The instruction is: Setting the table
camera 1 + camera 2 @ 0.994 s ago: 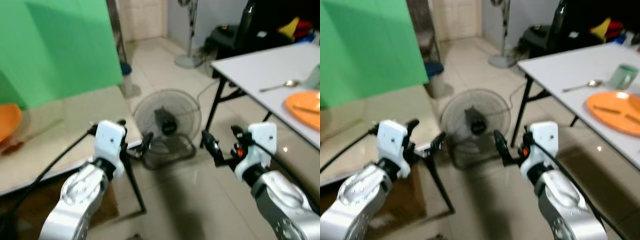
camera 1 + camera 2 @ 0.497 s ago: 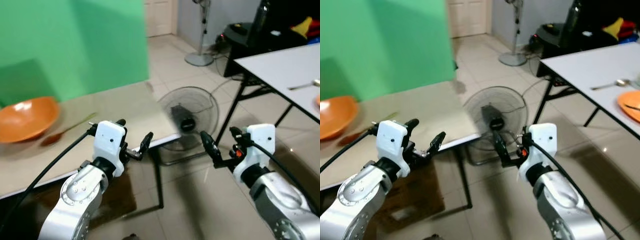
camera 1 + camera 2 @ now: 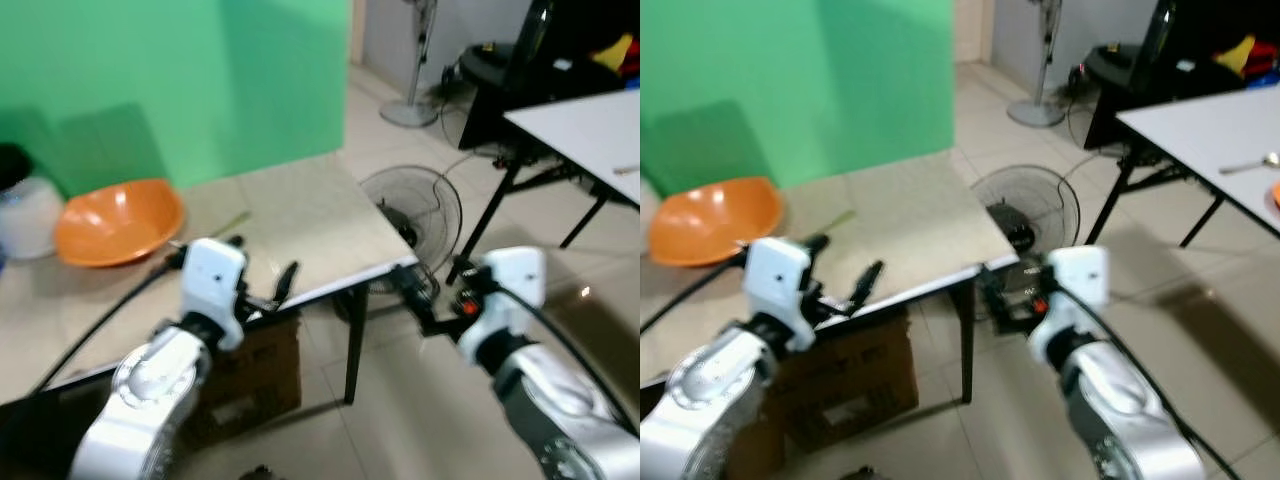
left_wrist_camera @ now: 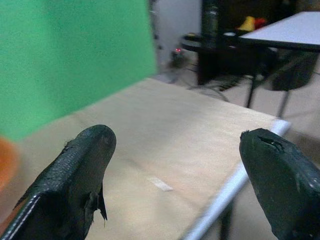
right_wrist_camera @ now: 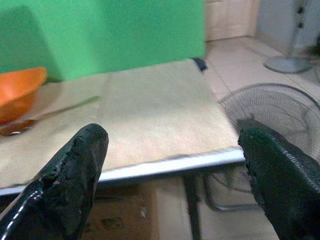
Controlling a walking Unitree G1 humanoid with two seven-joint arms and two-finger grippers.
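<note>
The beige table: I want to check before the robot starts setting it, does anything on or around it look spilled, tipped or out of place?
Nothing looks spilled or damaged. On the beige table an orange bowl sits upright near the green backdrop, a long utensil beside it. A floor fan stands just past the table's corner, close to the walkway.

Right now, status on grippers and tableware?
Left gripper open, right gripper open, both empty. Orange plastic bowl on beige table. Floor fan beyond its corner.
</note>
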